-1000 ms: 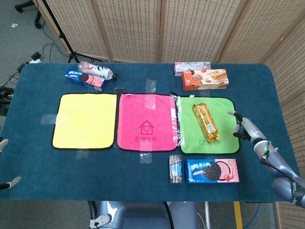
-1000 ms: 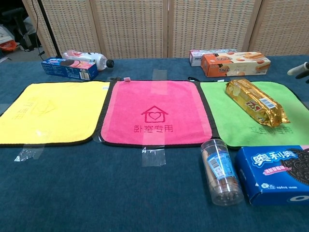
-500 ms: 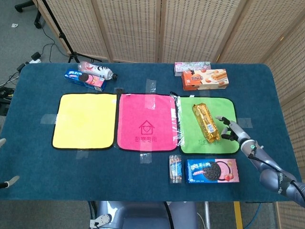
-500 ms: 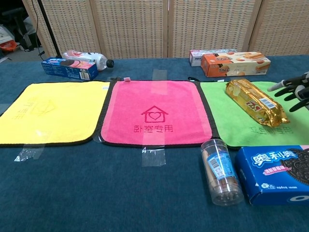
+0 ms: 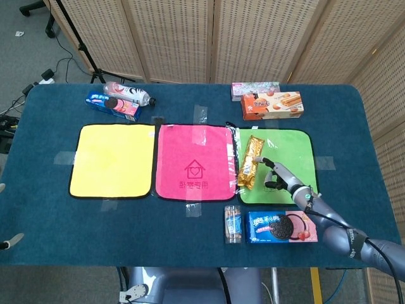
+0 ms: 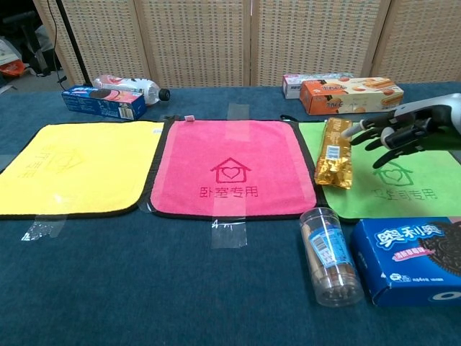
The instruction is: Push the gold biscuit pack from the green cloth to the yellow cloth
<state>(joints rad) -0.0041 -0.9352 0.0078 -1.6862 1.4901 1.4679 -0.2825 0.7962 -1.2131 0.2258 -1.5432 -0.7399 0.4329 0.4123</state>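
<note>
On green cloth [image 5: 291,149], fingers [image 6: 374,131] touching gold biscuit pack [image 5: 249,163].

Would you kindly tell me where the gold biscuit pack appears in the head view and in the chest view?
Head view: gold biscuit pack right of centre, on the green cloth's left edge.
Chest view: pack right of centre, same edge.
Shared landmark: pink cloth immediately left.

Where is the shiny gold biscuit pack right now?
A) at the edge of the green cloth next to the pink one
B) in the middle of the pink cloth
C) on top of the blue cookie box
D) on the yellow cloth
A: the gold biscuit pack lies along the green cloth's left edge, beside the pink cloth.
</note>
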